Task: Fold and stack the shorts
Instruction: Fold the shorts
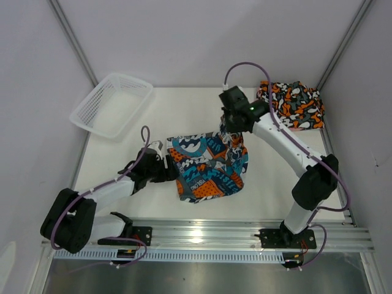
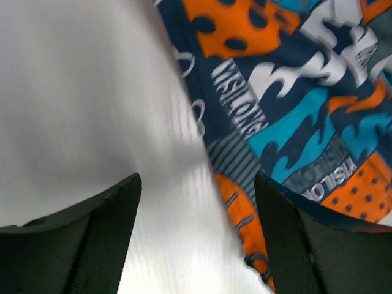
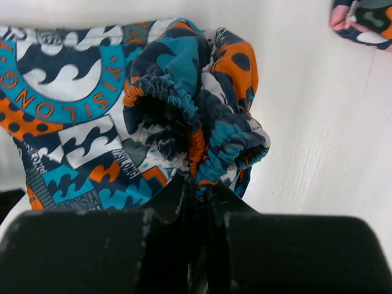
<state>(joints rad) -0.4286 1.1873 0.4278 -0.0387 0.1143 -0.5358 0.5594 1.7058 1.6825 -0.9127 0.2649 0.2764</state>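
The teal-navy shorts (image 1: 208, 166) lie spread in the middle of the table. My right gripper (image 1: 231, 131) is at their far right corner, shut on the bunched elastic waistband (image 3: 196, 122), which is lifted well up. My left gripper (image 1: 163, 160) is low at the shorts' left edge and stands open. In the left wrist view the orange hem (image 2: 245, 233) lies between its fingers (image 2: 101, 239), close to the right one. The black shorts with orange-white blotches (image 1: 291, 104) rest folded at the back right, with a pink edge (image 1: 301, 127) showing under them.
A white mesh basket (image 1: 112, 104) stands at the back left corner. The table (image 1: 122, 153) is walled on three sides. A metal rail (image 1: 202, 236) with both arm bases runs along the near edge. A corner of the black shorts (image 3: 364, 21) shows in the right wrist view.
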